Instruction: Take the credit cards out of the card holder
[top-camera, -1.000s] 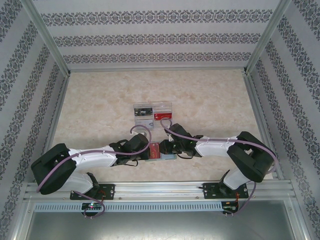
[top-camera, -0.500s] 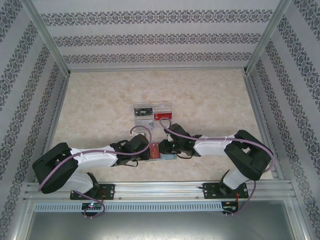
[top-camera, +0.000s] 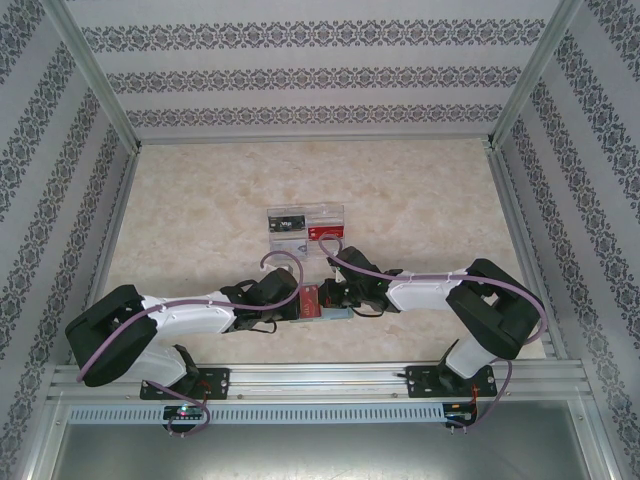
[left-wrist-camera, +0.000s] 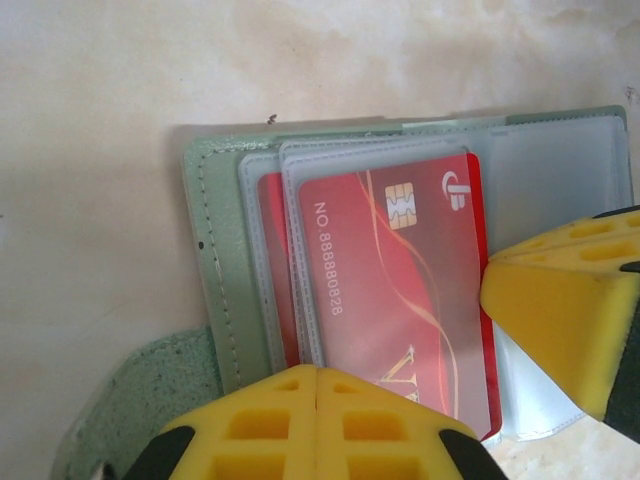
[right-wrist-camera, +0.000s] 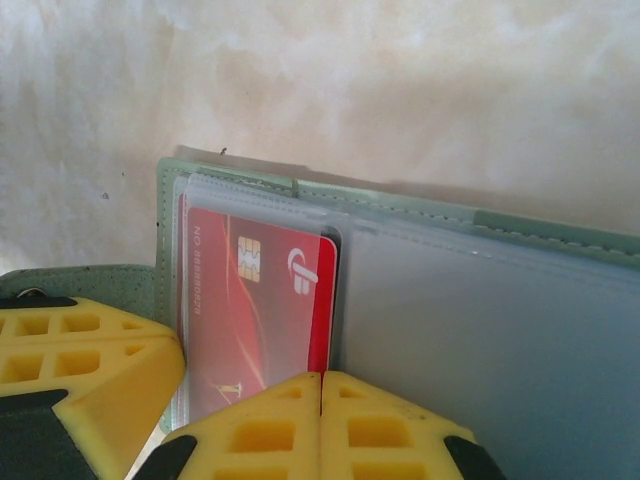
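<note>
The card holder (top-camera: 338, 313) lies open on the table between both grippers, grey-green outside (left-wrist-camera: 205, 250) and pale blue-grey inside (right-wrist-camera: 480, 330). A red credit card (left-wrist-camera: 400, 290) with a chip sits in a clear sleeve, and a second red card (left-wrist-camera: 272, 260) peeks out behind it. My left gripper (left-wrist-camera: 317, 372) is shut, its yellow tips over the sleeve's lower edge. My right gripper (right-wrist-camera: 321, 378) is also shut, its tips at the lower right edge of the red card (right-wrist-camera: 255, 300). In the top view, the left gripper (top-camera: 292, 306) and right gripper (top-camera: 333, 297) are over the holder with a gap between them.
A clear plastic divided tray (top-camera: 305, 222) stands just beyond the holder, holding a red card (top-camera: 322, 232) and a dark item (top-camera: 288, 222). Patterned walls and metal frame rails enclose the marbled table (top-camera: 420, 200).
The right arm has edged slightly to the left toward the holder. The left arm and the holder have hardly moved.
</note>
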